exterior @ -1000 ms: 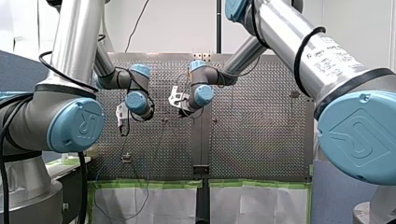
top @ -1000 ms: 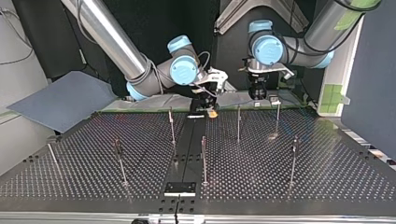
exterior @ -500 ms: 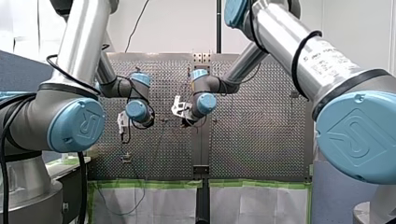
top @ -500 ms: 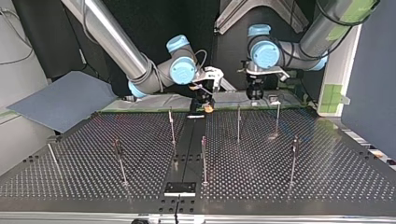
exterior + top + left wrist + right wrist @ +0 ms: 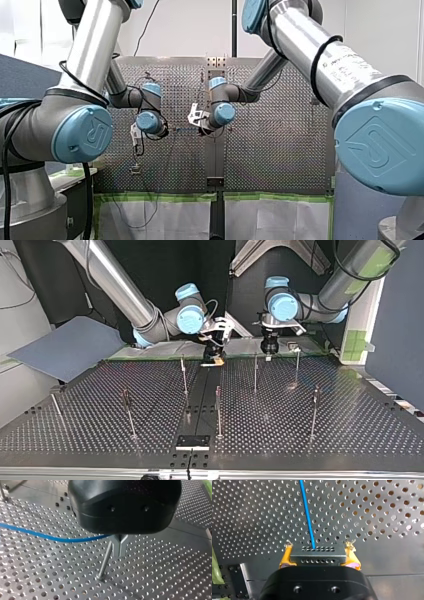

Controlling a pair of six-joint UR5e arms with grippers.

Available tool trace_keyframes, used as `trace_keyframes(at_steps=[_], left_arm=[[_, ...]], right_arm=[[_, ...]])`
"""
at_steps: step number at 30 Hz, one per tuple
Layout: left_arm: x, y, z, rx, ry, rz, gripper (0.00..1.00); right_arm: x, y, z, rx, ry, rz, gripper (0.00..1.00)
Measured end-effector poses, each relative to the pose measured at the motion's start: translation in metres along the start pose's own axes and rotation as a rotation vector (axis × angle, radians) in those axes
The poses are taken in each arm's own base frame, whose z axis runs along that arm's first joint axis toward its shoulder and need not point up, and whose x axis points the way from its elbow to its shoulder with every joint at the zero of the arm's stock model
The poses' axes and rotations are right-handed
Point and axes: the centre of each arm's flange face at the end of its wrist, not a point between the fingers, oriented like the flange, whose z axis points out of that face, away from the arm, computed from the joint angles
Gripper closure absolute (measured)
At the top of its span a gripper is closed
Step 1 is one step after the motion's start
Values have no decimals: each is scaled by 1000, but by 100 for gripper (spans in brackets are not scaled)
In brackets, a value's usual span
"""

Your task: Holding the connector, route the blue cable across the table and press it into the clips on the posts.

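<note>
In the right wrist view my right gripper (image 5: 317, 553) is shut on the grey connector (image 5: 315, 558), with a yellow pad (image 5: 284, 556) on each side. The blue cable (image 5: 308, 515) leaves the connector and runs ahead over the perforated table (image 5: 374, 510). In the left wrist view my left gripper (image 5: 119, 551) has its metal fingers together on the blue cable (image 5: 37, 533), next to a thin post (image 5: 105, 561). The front view shows the cable (image 5: 182, 129) stretched between my left gripper (image 5: 135, 139) and my right gripper (image 5: 197, 117). In the top view, my right gripper (image 5: 216, 356) and my left gripper (image 5: 269, 351) hang over the table's far edge.
Several thin posts stand on the table, among them one (image 5: 184, 375) below my right gripper, one (image 5: 255, 372) below my left gripper and one (image 5: 218, 410) nearer the camera. A blue-grey sheet (image 5: 65, 347) lies off the top view's left. A black plate (image 5: 192, 441) sits at the near edge.
Both grippers have shifted to the top view's left, which is rightward in the front view. The blue cable now shows stretched between them.
</note>
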Motion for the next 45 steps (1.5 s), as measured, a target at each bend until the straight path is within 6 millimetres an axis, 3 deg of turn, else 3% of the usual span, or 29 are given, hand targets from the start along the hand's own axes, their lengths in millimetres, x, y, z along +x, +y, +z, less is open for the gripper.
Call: trace_keyframes(at_steps=[9,21,26,29,31,32,34,35,37,38,39,45], left_arm=[[8,7,30,-24,-27,-10,100],[-26,16,62,-44,-72,-9,100],[-36,19,70,-46,-86,-9,93],[-38,21,71,-50,-87,-6,85],[-38,22,71,-52,-84,-4,61],[-38,23,71,-54,-81,-2,61],[-37,23,70,-57,-71,3,38],[-36,23,69,-60,-66,5,38],[-34,23,68,-69,-51,13,17],[-34,23,67,-73,-44,17,17],[-33,23,66,-77,-38,20,0],[-27,19,58,-88,18,58,0]], right_arm=[[5,17,4,-14,8,8,100],[20,31,11,-20,34,14,100],[27,32,13,-20,47,15,100],[30,33,14,-21,51,14,100],[30,34,14,-22,53,13,100],[31,34,14,-22,53,12,100],[31,34,14,-22,54,12,100],[31,35,14,-23,54,12,100],[31,35,14,-23,53,11,100],[31,35,14,-23,53,11,100],[31,35,14,-23,53,10,100],[31,35,14,-23,51,6,100]])
